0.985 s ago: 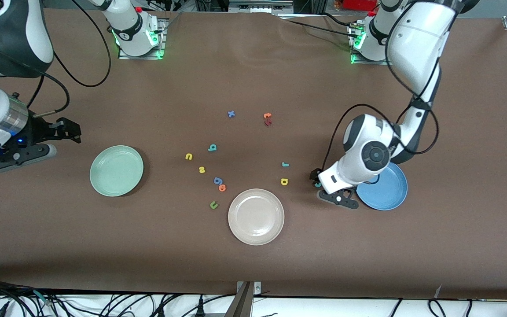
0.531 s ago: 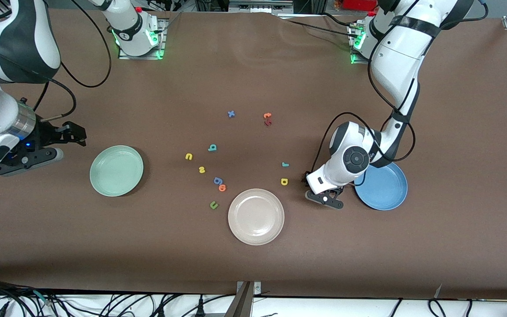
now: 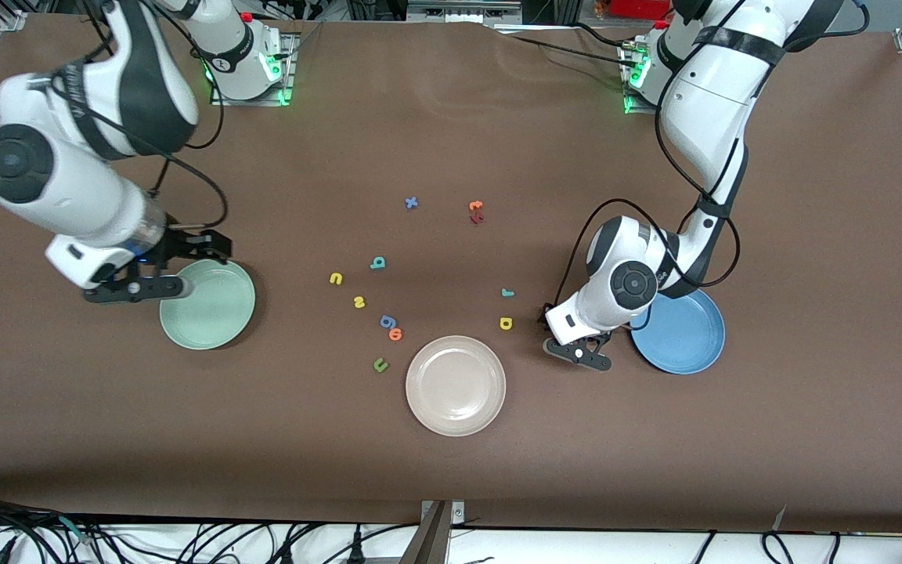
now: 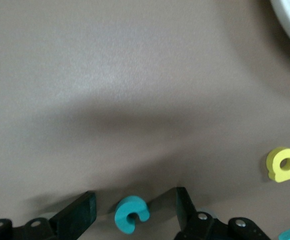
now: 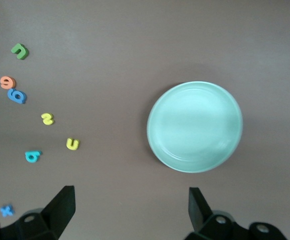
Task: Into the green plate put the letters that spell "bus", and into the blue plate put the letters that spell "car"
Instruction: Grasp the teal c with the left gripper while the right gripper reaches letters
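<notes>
Only the left wrist view shows the teal "c" (image 4: 131, 214): it sits between the left gripper's (image 4: 134, 192) jaws, which stand partly open with a gap on either side of it, gripping nothing. In the front view that gripper (image 3: 576, 345) is low at the table between the yellow "a" (image 3: 506, 323) and the blue plate (image 3: 682, 333), and it hides the "c".

The right wrist view shows the right gripper (image 5: 131, 192) spread wide and empty above the green plate (image 5: 195, 127). The front view puts it (image 3: 212, 247) over that plate's rim.

We count 3 plates, the third being the beige plate (image 3: 456, 385), and 12 letters:
- 3 teal, including the "b" (image 3: 377, 262) and "r" (image 3: 506, 293)
- 3 yellow, including the "u" (image 3: 336, 278) and "s" (image 3: 358, 302)
- 2 blue
- 2 orange
- 1 red
- 1 green

All visible letters lie on the table.

Compared with 1 second ago, the right arm has swung in from its end of the table. The left gripper has shifted from the blue plate's edge toward the "a". The plates and letters are unmoved.
</notes>
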### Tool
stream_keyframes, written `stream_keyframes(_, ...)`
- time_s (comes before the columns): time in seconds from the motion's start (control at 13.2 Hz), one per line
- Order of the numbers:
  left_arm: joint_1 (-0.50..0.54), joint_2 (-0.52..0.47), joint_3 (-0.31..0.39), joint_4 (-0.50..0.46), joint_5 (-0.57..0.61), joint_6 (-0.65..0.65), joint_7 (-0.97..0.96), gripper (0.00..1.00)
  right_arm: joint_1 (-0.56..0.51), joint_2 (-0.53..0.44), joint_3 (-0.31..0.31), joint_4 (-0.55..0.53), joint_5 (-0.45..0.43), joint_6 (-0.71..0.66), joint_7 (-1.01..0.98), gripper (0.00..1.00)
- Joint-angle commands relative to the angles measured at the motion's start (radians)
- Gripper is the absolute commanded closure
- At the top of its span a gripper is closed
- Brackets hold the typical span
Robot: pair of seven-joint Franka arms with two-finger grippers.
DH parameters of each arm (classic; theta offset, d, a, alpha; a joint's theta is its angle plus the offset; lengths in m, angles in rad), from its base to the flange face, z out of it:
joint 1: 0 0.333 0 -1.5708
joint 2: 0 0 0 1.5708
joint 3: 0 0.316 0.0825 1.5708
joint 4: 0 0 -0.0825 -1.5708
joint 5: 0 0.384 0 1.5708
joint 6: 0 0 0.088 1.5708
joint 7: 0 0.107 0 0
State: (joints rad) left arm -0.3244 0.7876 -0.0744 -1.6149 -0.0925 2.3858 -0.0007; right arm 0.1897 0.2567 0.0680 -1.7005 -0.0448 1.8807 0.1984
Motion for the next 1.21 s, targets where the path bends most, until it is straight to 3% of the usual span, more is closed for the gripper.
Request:
stream_keyframes(0.0,0.002,-0.027,0.011,-0.013,-0.004,-0.074,0.001,0.27,-0.003,-0.022,0.032,-0.170,0.006,0.177,0.087,0.00)
stream_keyframes(0.15,0.001,-0.021,0.011,-0.008,-0.006,-0.068,-0.001,0.30,-0.004,-0.010,0.055,-0.250,0.011,0.297,0.154,0.00)
stream_keyframes(0.38,-0.008,-0.013,0.010,0.001,0.007,-0.044,-0.004,0.30,-0.003,0.028,0.061,-0.298,0.159,0.373,0.220,0.00)
stream_keyframes(0.53,-0.010,-0.001,0.010,0.004,0.008,-0.001,-0.005,0.30,0.010,0.056,0.095,-0.300,0.174,0.405,0.294,0.00)
stream_keyframes(0.76,-0.010,-0.001,0.010,0.004,0.008,0.003,-0.005,0.35,0.062,0.119,0.096,-0.298,0.174,0.500,0.395,0.00)
stream_keyframes(0.91,-0.007,-0.001,0.010,-0.002,0.010,0.003,-0.002,0.55,0.077,0.173,0.096,-0.297,0.172,0.552,0.401,0.00)
stream_keyframes(0.99,-0.005,-0.001,0.010,-0.002,0.010,0.001,-0.001,0.73,0.079,0.194,0.096,-0.297,0.172,0.566,0.401,0.00)
stream_keyframes(1.14,-0.005,-0.001,0.010,-0.002,0.010,-0.007,-0.001,0.95,0.080,0.211,0.095,-0.297,0.169,0.580,0.401,0.00)
